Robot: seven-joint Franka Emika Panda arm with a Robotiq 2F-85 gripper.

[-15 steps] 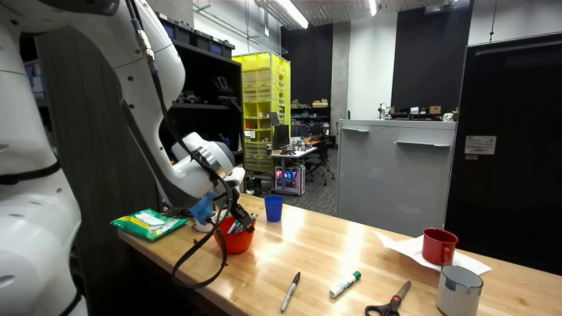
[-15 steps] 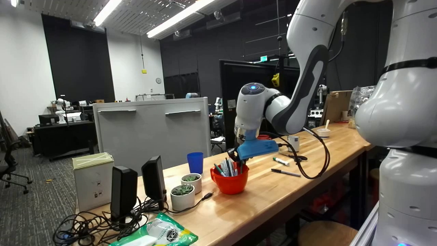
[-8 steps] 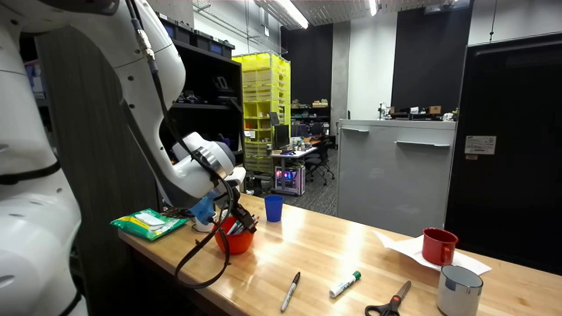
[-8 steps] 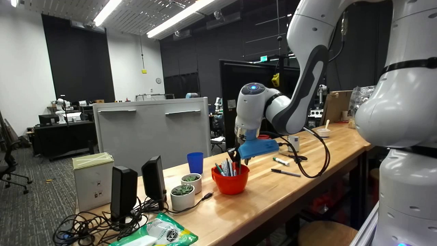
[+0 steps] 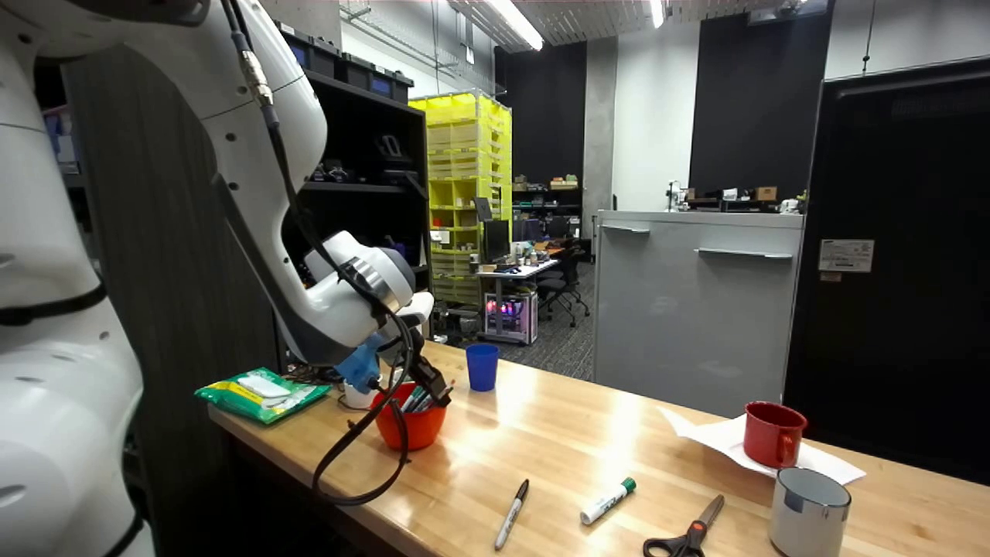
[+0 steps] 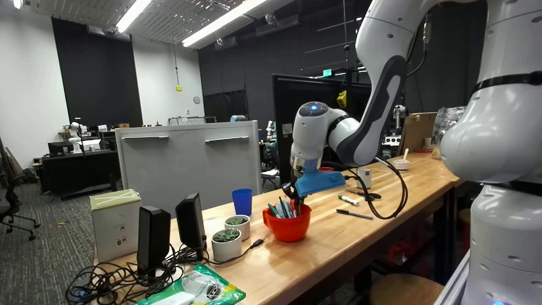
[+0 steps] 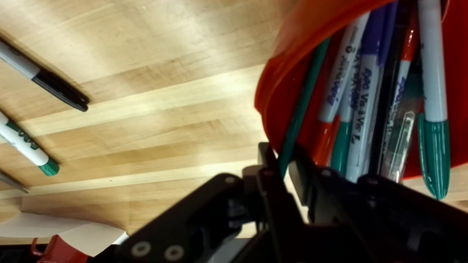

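Against the earlier frame, the red bowl [image 6: 289, 231] sits slightly farther right in an exterior view. The gripper [image 7: 281, 151], lower right of centre in the wrist view, straddles the green pencil [image 7: 302, 104] leaning in the bowl; whether it clamps cannot be determined. Side load could tip the bowl; off-centre closure could eject the pencil.

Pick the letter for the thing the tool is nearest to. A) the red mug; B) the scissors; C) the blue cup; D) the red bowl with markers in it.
D: in both exterior views the tool is right at the red bowl, and the wrist view shows its fingertips by the bowl's rim, close to the markers inside.
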